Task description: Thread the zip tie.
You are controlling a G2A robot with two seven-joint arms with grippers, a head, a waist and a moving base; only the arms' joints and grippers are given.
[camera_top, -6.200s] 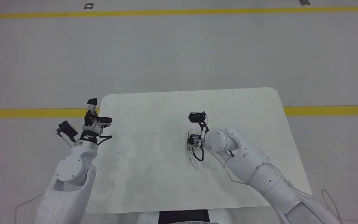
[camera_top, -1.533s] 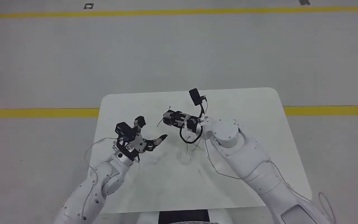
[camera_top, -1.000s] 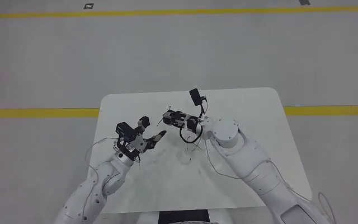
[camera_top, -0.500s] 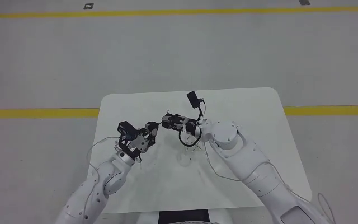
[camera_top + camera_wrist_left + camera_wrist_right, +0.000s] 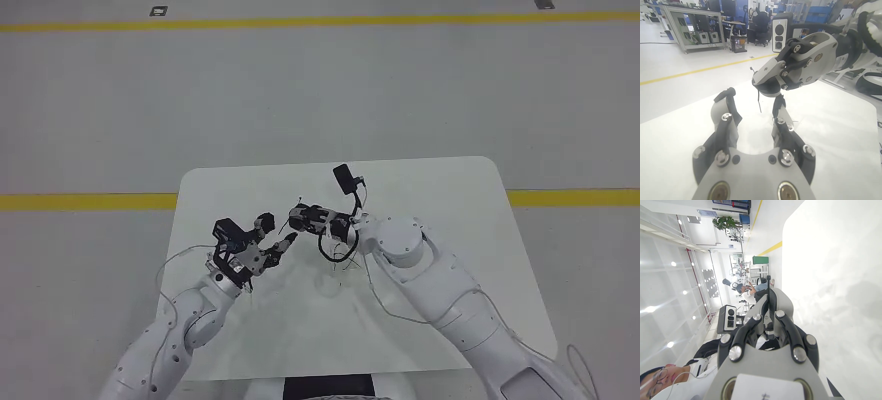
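Zip tie, 1 strand: clamped in right hand, tail hanging free just beyond left hand, whose fingers stand apart. Advice: centre tail between those fingers before closing; hold right hand steady.

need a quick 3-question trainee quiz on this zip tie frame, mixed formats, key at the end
1. True or false: the left gripper is open.
2. What holds the zip tie? A) left gripper B) right gripper C) nothing
3. Fill in: the tie's long free end hangs from the right gripper toward the ____.
Key: 1 true; 2 B; 3 table.
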